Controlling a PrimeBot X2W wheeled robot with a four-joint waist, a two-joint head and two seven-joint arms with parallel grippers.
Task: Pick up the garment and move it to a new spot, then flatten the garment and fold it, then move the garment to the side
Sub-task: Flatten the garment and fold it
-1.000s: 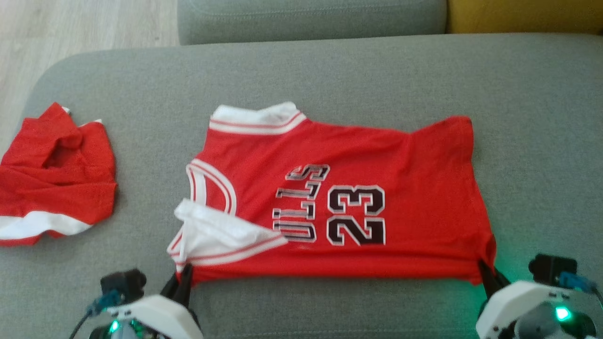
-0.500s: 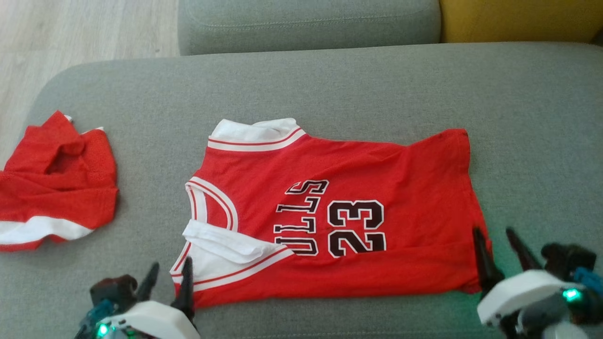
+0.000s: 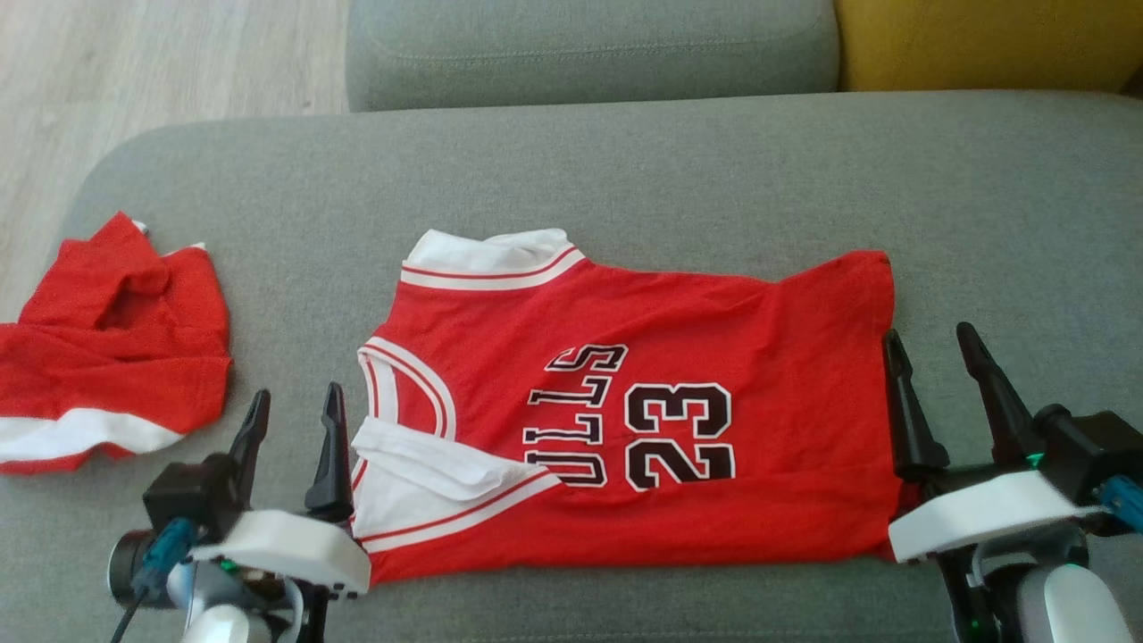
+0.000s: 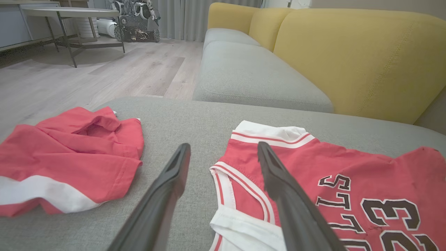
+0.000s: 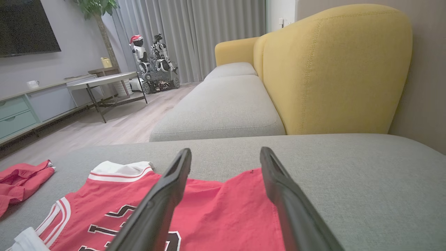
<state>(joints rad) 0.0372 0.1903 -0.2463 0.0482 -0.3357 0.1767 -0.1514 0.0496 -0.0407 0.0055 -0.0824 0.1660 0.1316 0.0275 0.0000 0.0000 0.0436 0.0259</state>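
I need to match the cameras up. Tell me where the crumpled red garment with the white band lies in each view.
Head view: the crumpled red garment with the white band lies far left on the grey cushion.
Left wrist view: lower left.
Right wrist view: low at the left edge.
Shared landmark: the white striped trim of the red number 23 jersey.

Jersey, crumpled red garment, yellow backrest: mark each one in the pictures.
Jersey (image 3: 665, 438): head view, on the black number print near its middle.
Crumpled red garment (image 3: 116, 357): head view, on its red cloth above the white band.
Yellow backrest (image 5: 334, 69): right wrist view, on its front face.
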